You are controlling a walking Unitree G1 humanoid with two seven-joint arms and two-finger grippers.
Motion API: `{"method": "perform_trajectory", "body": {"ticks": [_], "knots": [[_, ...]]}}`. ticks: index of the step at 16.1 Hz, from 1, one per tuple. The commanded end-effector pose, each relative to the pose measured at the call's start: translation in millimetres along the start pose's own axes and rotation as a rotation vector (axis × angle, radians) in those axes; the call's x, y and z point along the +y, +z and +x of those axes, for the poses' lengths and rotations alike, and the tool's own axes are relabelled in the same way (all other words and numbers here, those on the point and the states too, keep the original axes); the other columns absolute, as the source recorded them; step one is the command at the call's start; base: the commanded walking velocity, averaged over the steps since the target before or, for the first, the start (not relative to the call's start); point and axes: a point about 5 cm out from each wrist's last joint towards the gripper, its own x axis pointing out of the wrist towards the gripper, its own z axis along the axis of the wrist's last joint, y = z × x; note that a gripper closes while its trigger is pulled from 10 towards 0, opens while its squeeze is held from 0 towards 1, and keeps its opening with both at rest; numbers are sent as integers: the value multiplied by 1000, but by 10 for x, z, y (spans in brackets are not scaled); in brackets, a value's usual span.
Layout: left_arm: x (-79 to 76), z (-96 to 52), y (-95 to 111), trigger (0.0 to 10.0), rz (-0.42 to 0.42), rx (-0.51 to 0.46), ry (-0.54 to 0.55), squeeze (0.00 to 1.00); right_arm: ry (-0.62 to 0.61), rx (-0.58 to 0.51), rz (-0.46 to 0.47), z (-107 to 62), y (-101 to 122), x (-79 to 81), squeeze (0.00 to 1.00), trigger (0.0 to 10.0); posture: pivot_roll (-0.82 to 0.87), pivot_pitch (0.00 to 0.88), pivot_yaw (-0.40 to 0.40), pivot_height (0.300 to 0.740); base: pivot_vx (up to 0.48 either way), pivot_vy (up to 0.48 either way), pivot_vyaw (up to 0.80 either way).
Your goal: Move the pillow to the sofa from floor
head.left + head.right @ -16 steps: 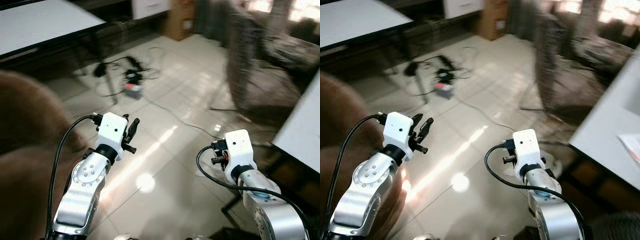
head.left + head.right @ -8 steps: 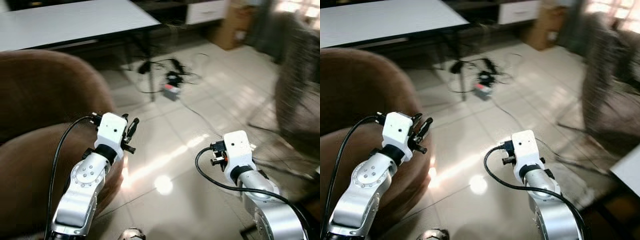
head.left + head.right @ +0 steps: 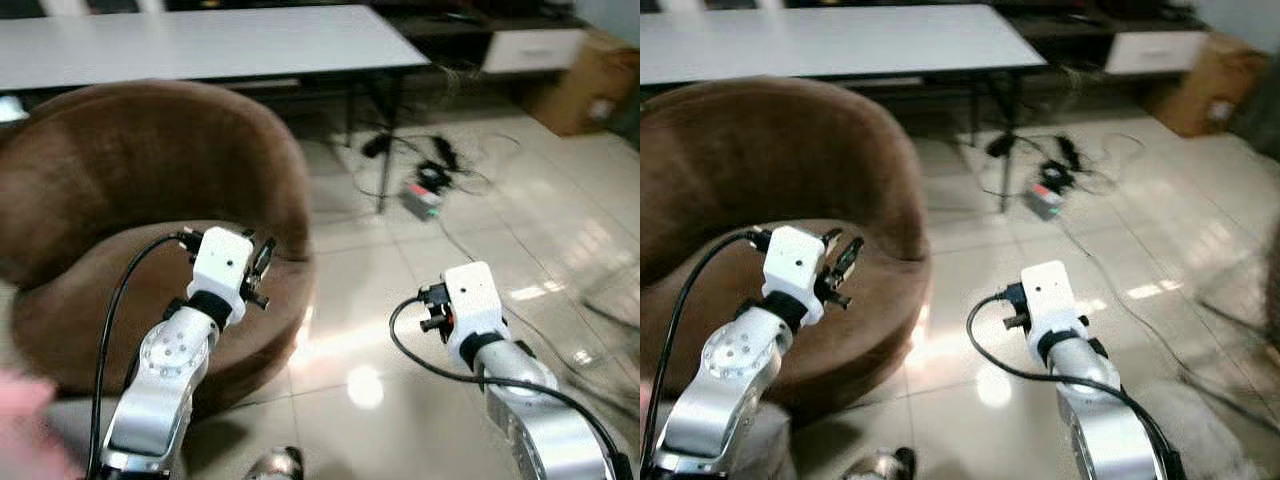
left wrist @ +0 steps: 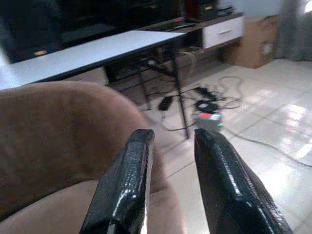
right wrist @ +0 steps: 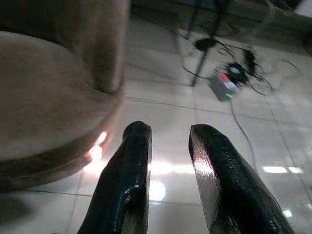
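The brown sofa (image 3: 150,180) looks like soft, matt cloth, perhaps velvet, though the view is blurred. The floor (image 3: 480,250) is glossy pale tile throwing back light, and the bench (image 3: 200,45) top is smooth, matt white. Each claw's fingers (image 5: 127,180) are shiny black plastic.

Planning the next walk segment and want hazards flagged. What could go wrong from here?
1. Cables and a power strip lie on the tiled floor by the table leg; walking that way could snag a foot.
2. The left hand hovers over the brown sofa seat; stepping forward may bump the arm into it.
3. The glossy tiles throw bright glare, which may mislead vision. No pillow can be made out, so both hands, the right hand included, hold nothing.
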Motion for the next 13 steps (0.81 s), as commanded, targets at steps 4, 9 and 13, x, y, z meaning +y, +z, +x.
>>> {"method": "perform_trajectory", "body": {"ticks": [4,9,13], "knots": [[10,-6,-23,10000,-2,12,14,0,5,-9,-16,7,-5,-7,0,10000,-28,4,5,740,0,0,800],[28,-26,-30,10000,-2,14,41,0,23,-29,-23,8,9,-3,0,10000,-26,11,7,740,0,0,800],[89,-31,1,10000,16,-21,81,0,44,-44,-23,21,20,6,0,10000,-25,20,6,740,0,0,800]]}}
